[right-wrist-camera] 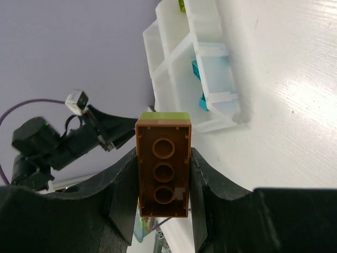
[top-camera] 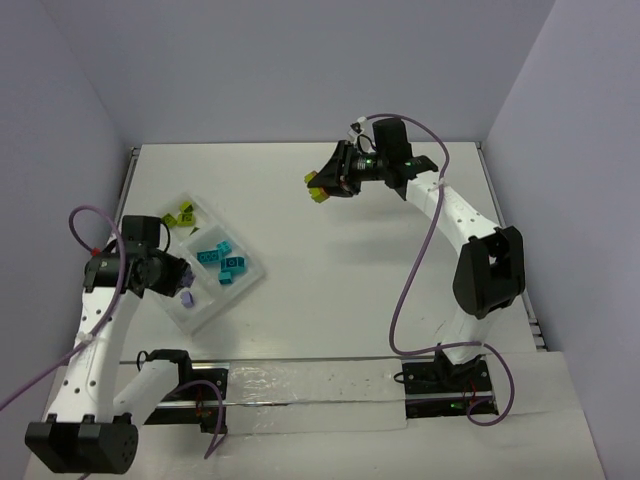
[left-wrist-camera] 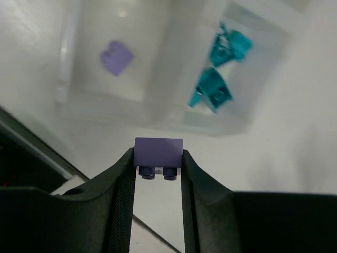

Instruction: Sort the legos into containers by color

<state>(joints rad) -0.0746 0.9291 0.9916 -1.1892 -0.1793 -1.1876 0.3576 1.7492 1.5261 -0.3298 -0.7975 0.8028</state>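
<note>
- Gripping a purple brick (left-wrist-camera: 158, 151) — left gripper (left-wrist-camera: 158, 164), raised at the tray (left-wrist-camera: 163, 58) edge.
- Right gripper (right-wrist-camera: 163, 182) — clamped on an orange-and-lime stack (right-wrist-camera: 164, 158), above the surface (top-camera: 330, 300), well apart from the tray.
- Compartments: teal bricks (left-wrist-camera: 213, 92); loose purple brick (left-wrist-camera: 117, 57); lime bricks (top-camera: 183, 213).

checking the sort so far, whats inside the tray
Lime bricks, teal bricks and one purple brick, each in its own compartment. The fourth compartment is mostly hidden under the left arm.

Bright even light, blurry wrist bg
</note>
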